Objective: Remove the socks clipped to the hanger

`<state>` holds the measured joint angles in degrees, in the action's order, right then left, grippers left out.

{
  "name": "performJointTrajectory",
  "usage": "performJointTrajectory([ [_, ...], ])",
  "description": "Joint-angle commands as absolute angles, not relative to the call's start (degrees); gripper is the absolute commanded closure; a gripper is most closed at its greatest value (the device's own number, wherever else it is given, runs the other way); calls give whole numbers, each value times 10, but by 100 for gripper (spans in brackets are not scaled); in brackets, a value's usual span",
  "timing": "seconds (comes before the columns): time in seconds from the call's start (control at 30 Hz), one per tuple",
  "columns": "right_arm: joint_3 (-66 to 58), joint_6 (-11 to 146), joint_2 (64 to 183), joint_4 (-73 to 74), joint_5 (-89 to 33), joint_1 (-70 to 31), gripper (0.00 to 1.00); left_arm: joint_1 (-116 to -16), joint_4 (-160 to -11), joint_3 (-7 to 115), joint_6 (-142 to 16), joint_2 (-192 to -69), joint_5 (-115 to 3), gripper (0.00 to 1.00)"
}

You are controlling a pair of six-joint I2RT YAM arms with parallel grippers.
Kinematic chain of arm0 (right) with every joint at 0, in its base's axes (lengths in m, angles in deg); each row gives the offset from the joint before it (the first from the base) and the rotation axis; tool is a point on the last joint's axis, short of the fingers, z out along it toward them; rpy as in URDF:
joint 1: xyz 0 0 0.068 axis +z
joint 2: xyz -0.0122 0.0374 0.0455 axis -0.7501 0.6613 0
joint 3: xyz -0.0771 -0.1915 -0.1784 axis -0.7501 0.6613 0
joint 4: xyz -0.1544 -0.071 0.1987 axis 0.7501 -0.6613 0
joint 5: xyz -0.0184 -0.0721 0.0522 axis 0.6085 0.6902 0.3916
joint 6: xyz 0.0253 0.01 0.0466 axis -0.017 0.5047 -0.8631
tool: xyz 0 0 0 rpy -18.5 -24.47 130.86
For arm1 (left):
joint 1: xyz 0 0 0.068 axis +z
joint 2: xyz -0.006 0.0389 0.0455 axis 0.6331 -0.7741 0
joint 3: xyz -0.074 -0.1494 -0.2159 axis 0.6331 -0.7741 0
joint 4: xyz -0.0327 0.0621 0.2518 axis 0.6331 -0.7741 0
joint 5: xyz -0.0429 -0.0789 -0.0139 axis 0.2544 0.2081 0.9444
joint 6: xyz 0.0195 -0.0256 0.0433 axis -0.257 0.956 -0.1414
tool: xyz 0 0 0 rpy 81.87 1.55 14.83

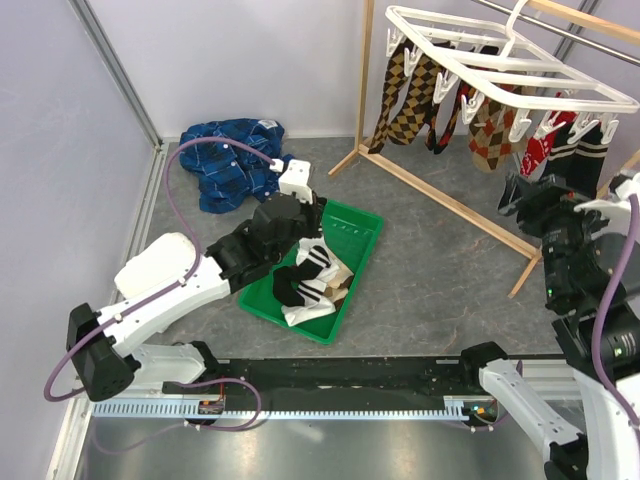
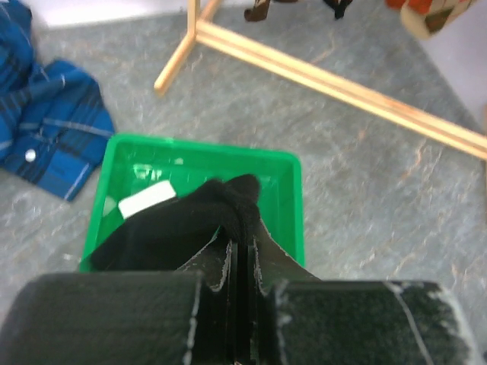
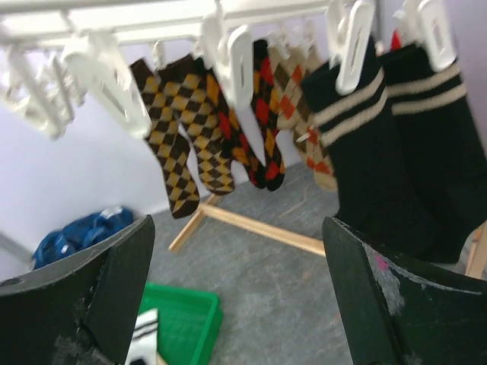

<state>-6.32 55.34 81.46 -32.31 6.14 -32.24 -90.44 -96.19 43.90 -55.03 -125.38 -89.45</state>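
The white grid hanger (image 1: 500, 60) is hanging above the foot of a wooden stand (image 1: 440, 195) at the far right of the grey surface (image 1: 440, 290). Its clips are gripping the socks (image 1: 405, 95) by their cuffs. Brown-and-yellow argyle socks (image 3: 179, 144) are dangling toes down, and black socks with pale stripes (image 3: 373, 167) are hanging nearest the right tool (image 3: 237, 228). That tool is standing spread wide just below the clips, with nothing between its fingers. The left tool (image 2: 242, 247) is pressing together on a black sock (image 2: 175, 228), holding it over a green tray (image 2: 198, 143) where white socks with black stripes (image 1: 315, 265) are already lying. A blue shirt (image 1: 230, 160) is lying crumpled beyond the tray.
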Motion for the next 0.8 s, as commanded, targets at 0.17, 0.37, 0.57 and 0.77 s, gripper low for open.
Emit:
performJointTrajectory([
  [0.17, 81, 515, 706, -397, -177, -321, 2, -885, -955, 359, -497, -1276, -765, 98],
  [0.37, 161, 563, 680, -443, -327, -322, 2, -846, -909, 315, -442, -1353, -692, 98],
  [0.57, 181, 600, 692, -476, -388, -322, 2, -799, -865, 286, -395, -1439, -628, 98],
  [0.77, 237, 489, 678, -412, -314, -322, 2, -793, -904, 323, -366, -1509, -628, 90],
])
